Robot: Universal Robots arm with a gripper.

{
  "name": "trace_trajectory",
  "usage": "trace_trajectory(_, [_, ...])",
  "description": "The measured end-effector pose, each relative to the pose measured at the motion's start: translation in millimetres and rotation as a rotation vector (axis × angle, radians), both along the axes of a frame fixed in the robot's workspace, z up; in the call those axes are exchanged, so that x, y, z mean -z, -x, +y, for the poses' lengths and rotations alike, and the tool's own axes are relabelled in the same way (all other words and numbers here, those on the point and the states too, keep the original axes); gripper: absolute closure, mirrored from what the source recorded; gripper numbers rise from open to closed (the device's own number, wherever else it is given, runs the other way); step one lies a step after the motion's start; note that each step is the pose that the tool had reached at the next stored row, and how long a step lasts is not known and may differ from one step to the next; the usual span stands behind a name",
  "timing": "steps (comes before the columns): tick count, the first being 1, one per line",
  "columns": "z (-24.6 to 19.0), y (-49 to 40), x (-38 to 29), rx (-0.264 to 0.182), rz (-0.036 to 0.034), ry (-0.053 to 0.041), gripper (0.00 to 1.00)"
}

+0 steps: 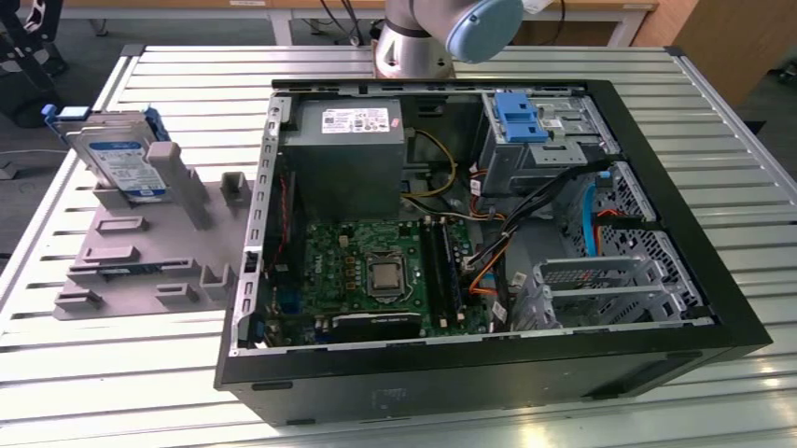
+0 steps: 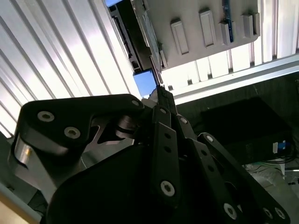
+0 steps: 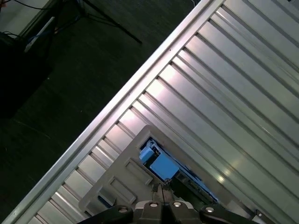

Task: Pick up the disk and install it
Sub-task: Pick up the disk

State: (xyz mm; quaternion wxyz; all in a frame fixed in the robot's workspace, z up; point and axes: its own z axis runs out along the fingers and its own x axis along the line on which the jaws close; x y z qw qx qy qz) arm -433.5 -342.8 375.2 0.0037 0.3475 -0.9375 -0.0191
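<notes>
While the slatted bench (image 1: 748, 187) carries everything, the lidless computer case (image 1: 498, 373) takes up most of it, and a grey holder (image 1: 137, 252) sits to the exterior view's left of the case. The disk (image 1: 125, 163) stands on edge in that holder, outside the case and well apart from it. In the first wrist view the hand (image 3: 159, 190) hovers above the disk's blue-framed edge, clenched and empty. Likely hazard: descending so clenched, it would strike that edge rather than straddle it, tipping or jamming the disk.
</notes>
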Motion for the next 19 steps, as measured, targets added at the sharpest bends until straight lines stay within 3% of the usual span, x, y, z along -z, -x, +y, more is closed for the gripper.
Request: trace_trajectory(19, [0.0,0.0,0.0,-0.105,0.0000,0.0001,0.89])
